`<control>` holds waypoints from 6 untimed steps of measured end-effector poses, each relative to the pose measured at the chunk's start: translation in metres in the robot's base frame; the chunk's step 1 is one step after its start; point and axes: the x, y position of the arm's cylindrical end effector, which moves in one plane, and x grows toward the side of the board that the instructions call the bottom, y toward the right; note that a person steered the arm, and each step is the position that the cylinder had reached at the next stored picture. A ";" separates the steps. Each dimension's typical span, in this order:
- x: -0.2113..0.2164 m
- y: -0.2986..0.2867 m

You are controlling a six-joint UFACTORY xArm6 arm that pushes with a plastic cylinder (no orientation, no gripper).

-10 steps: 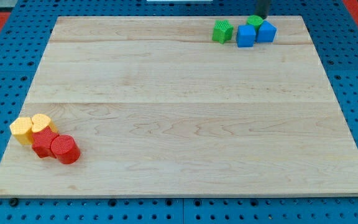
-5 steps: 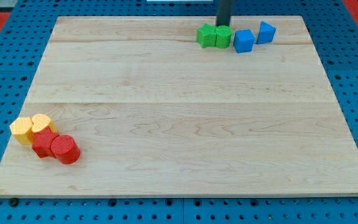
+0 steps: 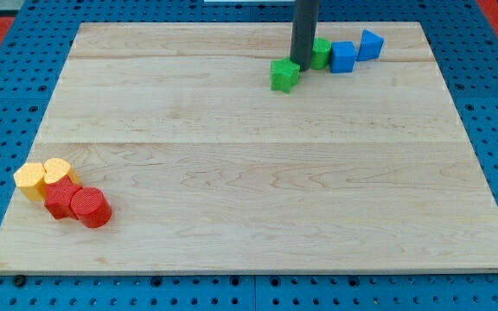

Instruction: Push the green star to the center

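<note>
The green star lies on the wooden board near the view's top, a little right of the middle. My tip stands right beside it, at its upper right, touching or almost touching it. A second green block sits just right of the rod, partly hidden by it.
A blue cube and a blue triangular block lie right of the green blocks at the top. At the view's lower left are two yellow blocks and two red blocks in a cluster.
My tip has moved left and down along the top of the board. The green star has slid down and left, apart from the other green block. The blue blocks are still side by side.
</note>
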 end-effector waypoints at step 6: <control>-0.023 -0.087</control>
